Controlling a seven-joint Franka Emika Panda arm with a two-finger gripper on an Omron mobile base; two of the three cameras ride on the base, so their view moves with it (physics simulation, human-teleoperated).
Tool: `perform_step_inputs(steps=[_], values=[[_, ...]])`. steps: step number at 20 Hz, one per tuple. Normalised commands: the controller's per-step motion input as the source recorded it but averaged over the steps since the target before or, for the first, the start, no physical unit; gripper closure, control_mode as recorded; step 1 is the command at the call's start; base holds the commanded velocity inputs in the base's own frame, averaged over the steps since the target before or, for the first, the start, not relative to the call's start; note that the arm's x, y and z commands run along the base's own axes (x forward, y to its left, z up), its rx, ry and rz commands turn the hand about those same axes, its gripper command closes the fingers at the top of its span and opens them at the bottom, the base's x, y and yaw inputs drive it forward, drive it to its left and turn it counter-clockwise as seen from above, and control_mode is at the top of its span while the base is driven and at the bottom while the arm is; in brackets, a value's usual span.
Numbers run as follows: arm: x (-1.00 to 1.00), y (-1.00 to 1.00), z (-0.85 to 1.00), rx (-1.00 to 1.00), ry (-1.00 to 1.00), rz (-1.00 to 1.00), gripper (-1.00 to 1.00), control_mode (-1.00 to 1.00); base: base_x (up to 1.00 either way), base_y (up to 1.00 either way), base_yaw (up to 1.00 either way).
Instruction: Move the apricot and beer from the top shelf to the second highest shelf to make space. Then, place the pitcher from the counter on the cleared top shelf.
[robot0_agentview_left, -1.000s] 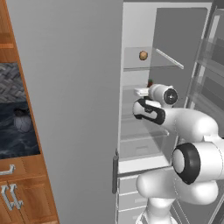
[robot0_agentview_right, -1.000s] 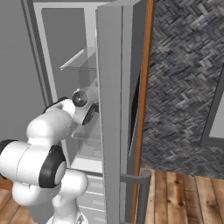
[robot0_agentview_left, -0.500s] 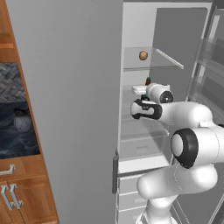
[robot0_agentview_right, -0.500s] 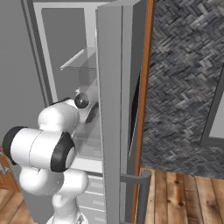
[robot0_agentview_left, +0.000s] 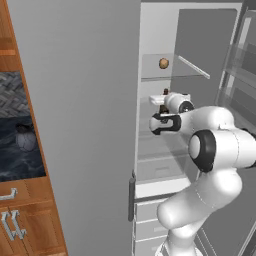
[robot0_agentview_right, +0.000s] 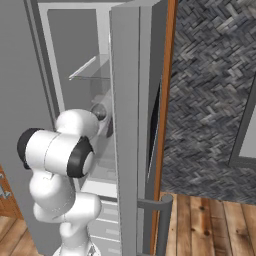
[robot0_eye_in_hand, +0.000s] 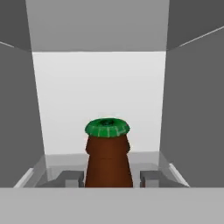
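Claw (robot0_eye_in_hand: 109, 178): fingertips stood either side of the beer (robot0_eye_in_hand: 108, 153) neck with slight gaps; grip or release could not be told. Beer: upright, at second shelf (robot0_agentview_left: 165, 153) level by the look of it. Apricot (robot0_agentview_left: 163, 63): on top shelf (robot0_agentview_left: 192, 74), near its front edge; unmoved. Pitcher (robot0_agentview_left: 24, 138): on counter (robot0_agentview_left: 15, 165); step pending.

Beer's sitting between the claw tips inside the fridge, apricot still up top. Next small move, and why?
Probably open wider and back the claw straight out. The beer stands upright between the fingertips below the top shelf, apparently placed. The apricot still sits on that shelf, so it goes next.
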Motion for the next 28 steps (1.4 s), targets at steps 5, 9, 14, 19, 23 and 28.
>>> perform_step_inputs(steps=[5,9,14,19,23,28], values=[[0.36,0.0,0.0,0.0,0.0,0.0,-1.0,-1.0,0.0,0.0,0.0],[0.04,0.0,0.0,0.0,0.0,0.0,-1.0,-1.0,0.0,0.0,0.0],[-0.19,-0.05,0.0,0.0,0.0,0.0,-1.0,-1.0,0.0,0.0,0.0],[-0.55,-0.03,0.13,0.0,0.0,0.0,-1.0,-1.0,0.0,0.0,0.0],[-0.5,0.06,0.3,-0.03,0.0,0.0,-1.0,-1.0,0.0,0.0,0.0],[-0.37,0.25,0.62,-0.07,0.0,0.0,-1.0,-1.0,0.0,0.0,0.0]])
